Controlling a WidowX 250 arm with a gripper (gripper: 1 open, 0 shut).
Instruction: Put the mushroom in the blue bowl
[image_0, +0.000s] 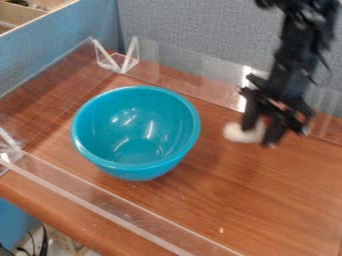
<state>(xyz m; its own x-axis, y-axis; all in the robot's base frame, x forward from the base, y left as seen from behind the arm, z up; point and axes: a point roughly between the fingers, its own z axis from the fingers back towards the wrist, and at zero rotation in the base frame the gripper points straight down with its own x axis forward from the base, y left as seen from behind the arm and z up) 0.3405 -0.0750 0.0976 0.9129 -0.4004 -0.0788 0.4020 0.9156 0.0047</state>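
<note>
The blue bowl (135, 132) stands empty on the wooden table, left of centre. To its right the dark gripper (262, 134) hangs pointing down, blurred by motion. The mushroom (237, 131) shows only as a small cream-white blob at the lower left of the fingers, close above the table surface. The fingers look closed around it. Its cap is not distinguishable. A short gap separates the mushroom from the bowl's right rim.
Clear acrylic walls (80, 185) run along the front and left edges of the table (254, 200). A small clear stand (116, 55) sits at the back left. Behind the table rises a blue-grey partition (187, 25).
</note>
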